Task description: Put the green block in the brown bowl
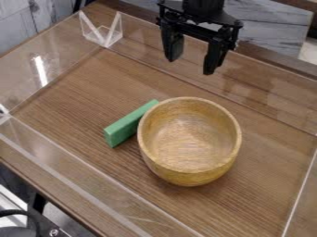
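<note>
Down on the wooden surface (74, 94), nearer to me than the end effector (195, 63), sits the round tan wooden bowl (188, 141), its open mouth facing up. The green block (130, 123) lies flat right beside it, on the left as I look, outside the bowl and set at a slant, one end close to the rim. The end effector hangs beyond both of them, its two dark fingers pointing down and spread wide apart, with nothing between them. Off to the left of the end effector, from where I stand, a clear plastic-looking object (103, 30) stands near the far edge.
</note>
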`<state>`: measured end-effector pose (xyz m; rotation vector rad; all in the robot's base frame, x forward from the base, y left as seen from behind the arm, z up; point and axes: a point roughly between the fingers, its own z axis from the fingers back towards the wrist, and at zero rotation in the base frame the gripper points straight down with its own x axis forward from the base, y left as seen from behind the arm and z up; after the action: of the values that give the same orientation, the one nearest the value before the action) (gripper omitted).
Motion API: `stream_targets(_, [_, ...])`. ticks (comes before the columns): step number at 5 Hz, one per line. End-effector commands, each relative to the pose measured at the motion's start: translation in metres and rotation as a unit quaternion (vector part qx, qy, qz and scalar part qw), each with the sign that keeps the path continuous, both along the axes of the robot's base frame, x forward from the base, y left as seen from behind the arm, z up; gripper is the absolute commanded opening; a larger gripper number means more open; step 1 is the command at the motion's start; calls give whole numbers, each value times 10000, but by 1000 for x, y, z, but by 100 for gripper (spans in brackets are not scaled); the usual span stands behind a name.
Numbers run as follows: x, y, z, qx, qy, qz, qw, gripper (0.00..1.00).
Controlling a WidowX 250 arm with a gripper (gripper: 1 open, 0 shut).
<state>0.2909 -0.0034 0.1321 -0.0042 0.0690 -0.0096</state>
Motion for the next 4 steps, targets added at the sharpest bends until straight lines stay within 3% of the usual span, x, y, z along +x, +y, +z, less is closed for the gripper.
stream_targets(1, [-14, 14, -3, 0, 51, -307, 9995, 100])
stream_targets(2, [-51, 44, -31, 12, 166, -1271, 9918, 100])
stream_targets(3, [-87, 70, -43, 116, -144, -1994, 9797, 100])
stream_targets(4, [-110, 79, -41, 290, -560, -2187, 9738, 100])
